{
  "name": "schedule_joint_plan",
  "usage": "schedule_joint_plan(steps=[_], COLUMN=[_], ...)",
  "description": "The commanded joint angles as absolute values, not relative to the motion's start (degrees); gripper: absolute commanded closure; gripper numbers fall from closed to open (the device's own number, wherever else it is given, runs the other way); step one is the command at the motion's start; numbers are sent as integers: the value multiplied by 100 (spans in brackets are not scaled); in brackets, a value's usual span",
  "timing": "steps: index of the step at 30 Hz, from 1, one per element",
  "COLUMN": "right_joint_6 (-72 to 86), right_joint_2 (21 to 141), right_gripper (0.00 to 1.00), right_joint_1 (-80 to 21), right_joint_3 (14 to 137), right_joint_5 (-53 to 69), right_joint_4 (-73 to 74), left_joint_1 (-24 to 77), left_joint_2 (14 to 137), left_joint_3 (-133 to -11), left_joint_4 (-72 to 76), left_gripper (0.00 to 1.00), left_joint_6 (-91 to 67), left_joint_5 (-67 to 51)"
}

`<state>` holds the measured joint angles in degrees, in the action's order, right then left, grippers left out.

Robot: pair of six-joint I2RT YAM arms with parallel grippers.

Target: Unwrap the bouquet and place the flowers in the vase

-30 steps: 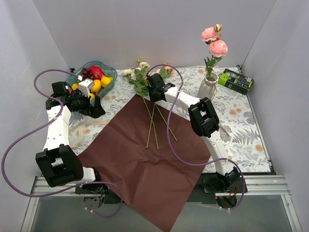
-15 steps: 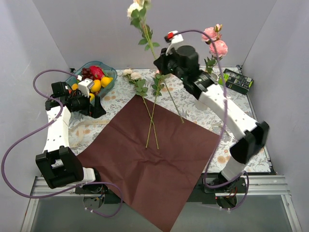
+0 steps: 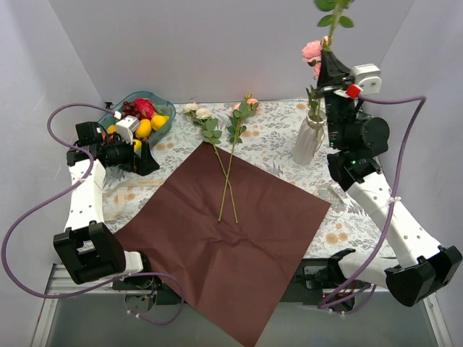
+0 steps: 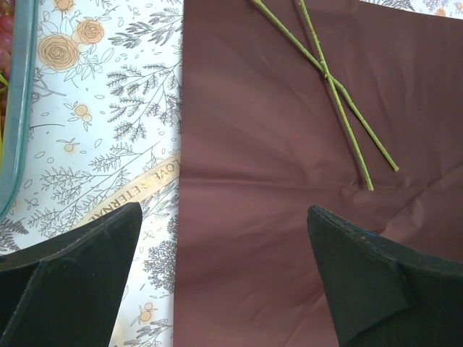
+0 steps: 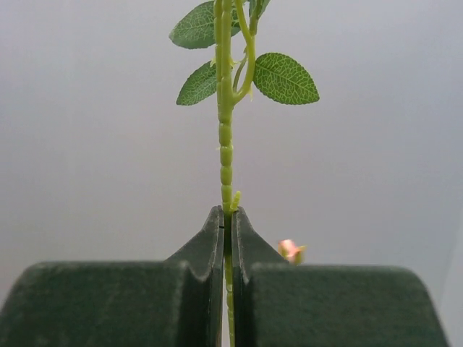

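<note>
Pinched shut in the right gripper point(image 5: 226, 217): one flower stem point(image 5: 225, 144), long axis vertical, leafy end pointing up beyond the fingertips. Vase point(image 3: 309, 141) close below. Left gripper point(image 4: 224, 213) spread wide above maroon paper point(image 4: 289, 238).

Vase point(image 3: 307, 142) mouth is crowded: pink roses point(image 3: 312, 50) stand in it, leaves filling the neck. Right gripper point(image 3: 327, 63), clamped on an upright stem point(image 5: 225, 144), hangs just right of the blooms, and its arm blocks the right side. Centre is open from above: maroon paper point(image 3: 239, 246) lies flat, with only two crossed flowers point(image 4: 330, 76) on its far part. Far left is tight, with the fruit bowl point(image 4: 16, 116) just beside the wide-spread left gripper point(image 3: 145, 163). Walls point(image 3: 217, 50) close three sides.
</note>
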<state>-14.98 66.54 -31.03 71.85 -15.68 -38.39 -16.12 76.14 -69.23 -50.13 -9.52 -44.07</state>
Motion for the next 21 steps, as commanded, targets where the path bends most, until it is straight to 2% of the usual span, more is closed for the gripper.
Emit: schedule_joint_plan(steps=[1,8,21], right_joint_6=[-1627,-941,-369], right_joint_2=[6600,7233,8147], right_gripper=[99,99,99], right_joint_1=[-2471,-1566,-1266], right_joint_3=[7014,7154,7479], right_joint_5=[-1583,-1204,-1046], right_joint_4=[-5394,-6081,-6697], left_joint_1=[-1591,-1591,-1591], left_joint_2=[7550,7646,7857], left_joint_3=[-7163,-7260,-7304], left_joint_4=[-4975,-5010,-5071], left_gripper=[2,2,2], left_joint_6=[-1028,-932,-773], left_joint_5=[-4623,-4614,-4535])
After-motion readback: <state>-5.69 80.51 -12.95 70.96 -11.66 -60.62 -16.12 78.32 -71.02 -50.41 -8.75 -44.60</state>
